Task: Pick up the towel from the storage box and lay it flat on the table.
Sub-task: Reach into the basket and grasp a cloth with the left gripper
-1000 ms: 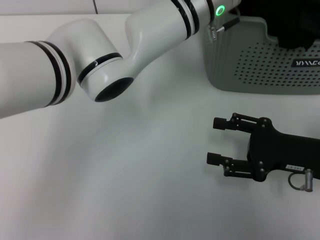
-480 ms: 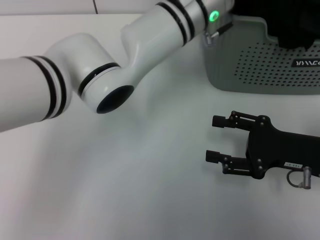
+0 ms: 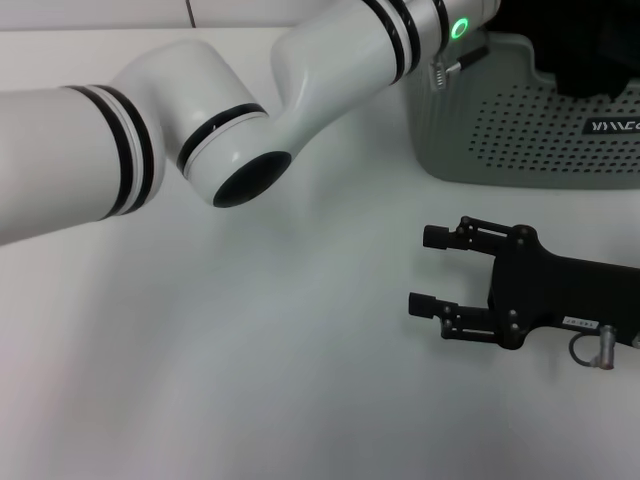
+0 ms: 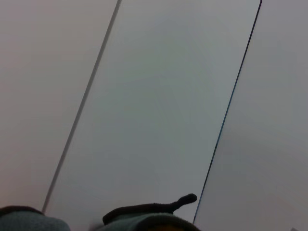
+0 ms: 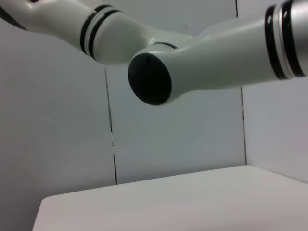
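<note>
The mustard-yellow towel is almost fully hidden. Only a very small yellow strip shows in the left wrist view, low between grey rim pieces, and it is not sure that this strip is the towel. In the head view no yellow cloth can be seen.

The pale grey-green plastic storage box with perforated dotted sides stands at the far right of the plain white table. On its side there is a small black label with white lettering. Dark black fabric lies over the box's far part.

The white left arm with black rings reaches from the left edge across the table towards the box. Its elbow joint with a round black cap hangs above the table, and its wrist, with a green light, is over the left far corner of the box. The left gripper itself is out of the head view, so I cannot tell how its jaws stand or how the towel lies to them.

The black right gripper is low over the table, near the box's front side, at the right. Its two fingers point left and are spread apart with nothing between them.
</note>
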You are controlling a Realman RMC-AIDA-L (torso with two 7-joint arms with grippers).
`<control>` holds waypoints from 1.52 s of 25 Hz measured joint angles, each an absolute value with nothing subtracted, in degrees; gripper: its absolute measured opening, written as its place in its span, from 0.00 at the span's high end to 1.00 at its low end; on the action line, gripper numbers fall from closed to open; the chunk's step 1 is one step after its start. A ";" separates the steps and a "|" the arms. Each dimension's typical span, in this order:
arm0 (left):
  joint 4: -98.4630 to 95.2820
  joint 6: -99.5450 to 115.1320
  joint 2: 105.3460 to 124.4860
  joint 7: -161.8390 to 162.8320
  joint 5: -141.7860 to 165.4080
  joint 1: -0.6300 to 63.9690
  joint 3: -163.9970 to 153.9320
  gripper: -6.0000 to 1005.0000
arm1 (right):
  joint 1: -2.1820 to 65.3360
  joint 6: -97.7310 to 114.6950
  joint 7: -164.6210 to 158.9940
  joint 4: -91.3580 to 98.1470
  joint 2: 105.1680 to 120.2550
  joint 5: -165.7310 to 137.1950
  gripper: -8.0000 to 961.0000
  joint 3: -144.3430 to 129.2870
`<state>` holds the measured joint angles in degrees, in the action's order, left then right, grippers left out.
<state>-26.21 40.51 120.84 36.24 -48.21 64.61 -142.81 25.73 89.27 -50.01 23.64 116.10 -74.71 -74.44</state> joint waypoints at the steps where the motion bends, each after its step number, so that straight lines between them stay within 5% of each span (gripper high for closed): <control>1: -26.07 40.27 120.84 36.22 -48.29 64.82 -142.77 0.48 | 25.81 89.10 -50.01 23.67 116.10 -74.71 0.23 -74.44; 15: -25.68 39.07 120.85 33.83 -50.09 66.53 -143.10 0.45 | 25.96 88.99 -49.03 23.89 115.92 -74.71 0.24 -74.27; 20: -25.66 39.94 120.84 32.87 -50.09 66.44 -143.34 0.60 | 25.80 89.45 -48.54 23.92 115.92 -74.71 0.24 -73.82; 23: -25.66 39.61 120.85 32.84 -50.07 67.05 -144.14 0.81 | 25.78 89.52 -48.52 23.92 115.92 -74.71 0.24 -73.82; 33: -25.67 40.74 120.85 32.77 -49.77 67.11 -144.67 0.97 | 25.58 89.57 -48.51 24.26 115.92 -74.56 0.24 -73.82; 38: -26.17 54.96 120.34 33.53 -49.53 60.39 -143.90 0.98 | 25.04 90.32 -48.51 24.36 115.77 -72.41 0.24 -73.80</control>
